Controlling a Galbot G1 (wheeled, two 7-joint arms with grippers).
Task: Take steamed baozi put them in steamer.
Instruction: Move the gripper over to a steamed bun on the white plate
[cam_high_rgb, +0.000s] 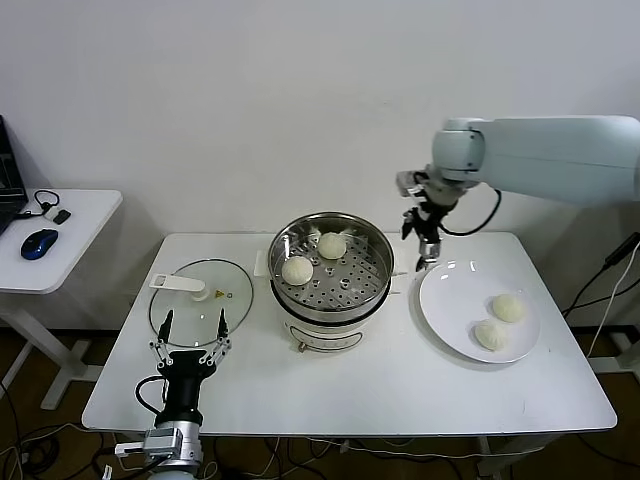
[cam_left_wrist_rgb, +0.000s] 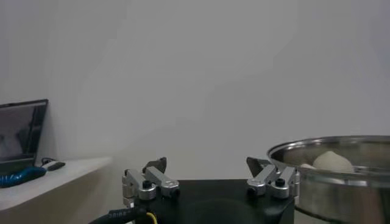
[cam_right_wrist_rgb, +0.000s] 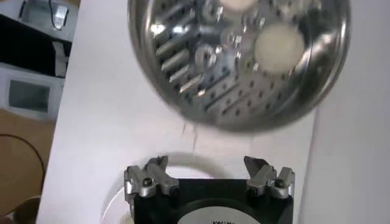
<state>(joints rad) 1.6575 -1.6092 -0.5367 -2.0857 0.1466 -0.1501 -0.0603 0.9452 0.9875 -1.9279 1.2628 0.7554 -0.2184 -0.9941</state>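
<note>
The left gripper (cam_high_rgb: 190, 338) waits well above the near edge of the white surface (cam_high_rgb: 380, 390), fingers spread and empty, just in front of the glass lid (cam_high_rgb: 200, 300) that lies flat to the left of the steamer (cam_high_rgb: 332, 272). The steamer stands uncovered at the middle of the surface, and two steamed baozi (cam_high_rgb: 298, 270) already sit on its perforated tray, one toward the back and one toward the front left. To the right of the steamer, a white plate (cam_high_rgb: 450, 300) holds the other two buns (cam_high_rgb: 507, 308), touching or nearly so at its far side from the steamer. The right gripper (cam_high_rgb: 424, 240) hangs in the air between the steamer and the plate, above the plate's nearer rim, jaws wide apart and carrying nothing. By the look of it the job stands at the halfway mark: two buns are in, two remain to be fetched from the plate.
</note>
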